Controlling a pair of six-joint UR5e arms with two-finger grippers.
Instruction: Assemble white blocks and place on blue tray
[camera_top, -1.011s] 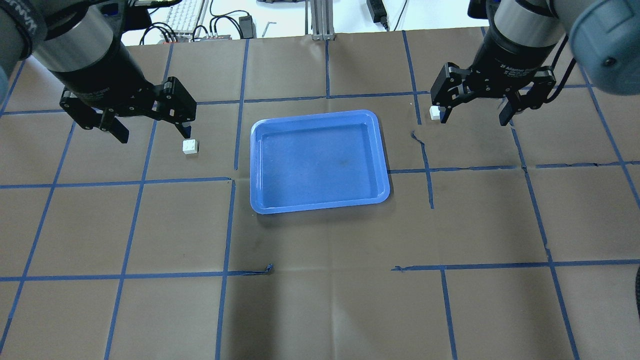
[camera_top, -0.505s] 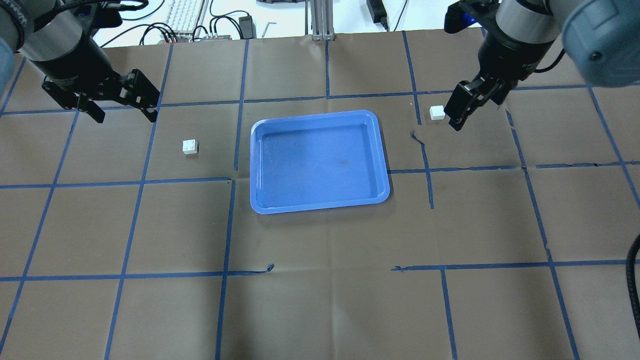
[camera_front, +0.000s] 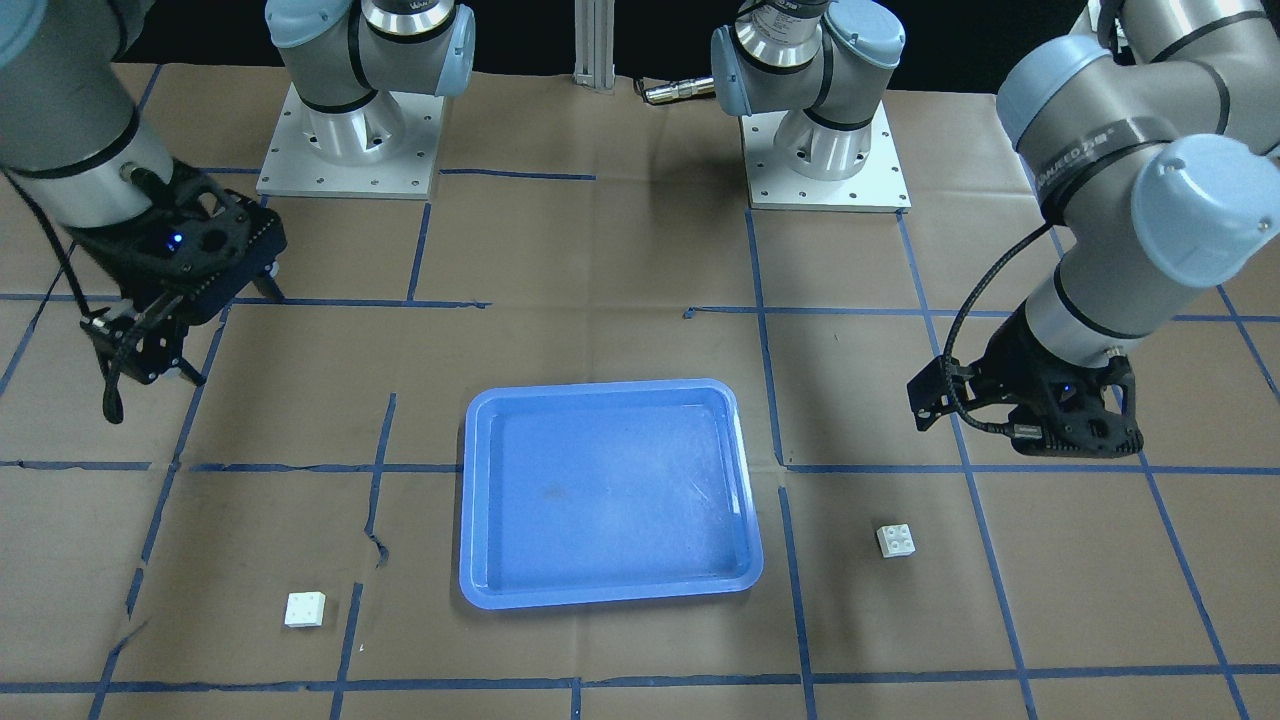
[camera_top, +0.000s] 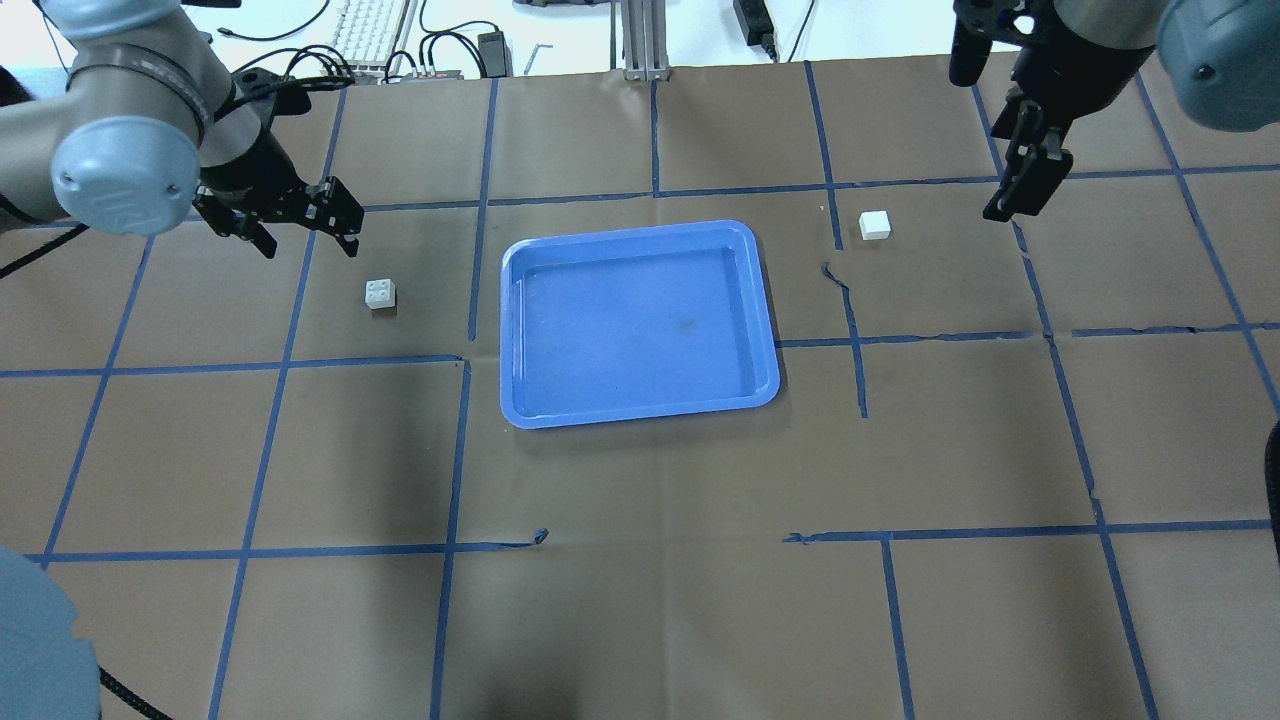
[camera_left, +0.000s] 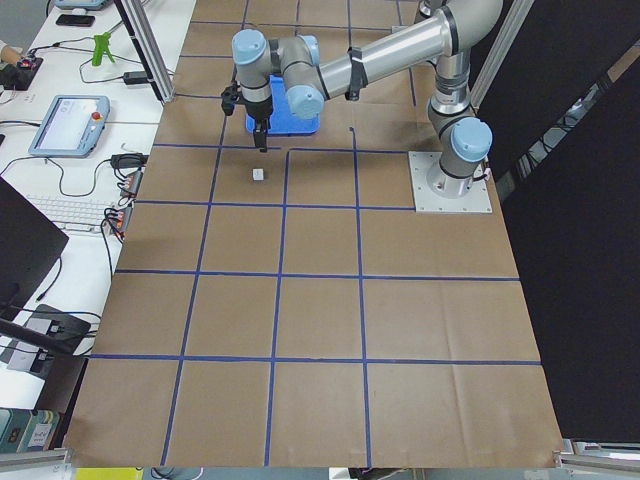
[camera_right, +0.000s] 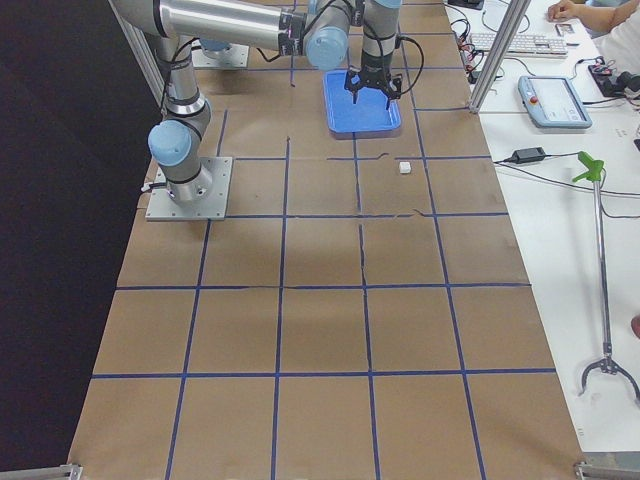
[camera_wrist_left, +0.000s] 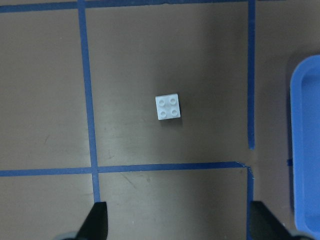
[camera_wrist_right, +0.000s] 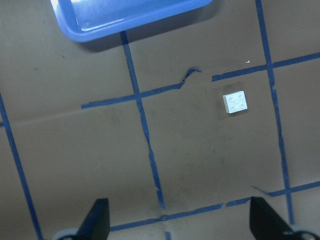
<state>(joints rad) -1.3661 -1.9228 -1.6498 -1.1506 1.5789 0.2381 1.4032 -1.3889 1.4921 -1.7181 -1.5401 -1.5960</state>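
Two white blocks lie apart on the brown paper. One (camera_top: 380, 294) is left of the blue tray (camera_top: 640, 330), the other (camera_top: 875, 225) is off its far right corner. My left gripper (camera_top: 308, 240) hangs open and empty above the table, beyond and left of the left block (camera_wrist_left: 168, 107). My right gripper (camera_top: 1003, 208) is edge-on in the overhead view, to the right of the right block. The right wrist view shows it open (camera_wrist_right: 180, 220) and empty, with that block (camera_wrist_right: 235, 103) below. The tray holds nothing.
Blue tape lines grid the paper, with torn spots (camera_top: 835, 275) near the tray. The arm bases (camera_front: 345, 140) stand behind the tray in the front-facing view. A keyboard and cables (camera_top: 380, 40) lie beyond the far table edge.
Only the right gripper has drawn away from the blocks. The left one came down and looks smaller. The right one turned edge-on and moved right and farther back. Neither block moved.
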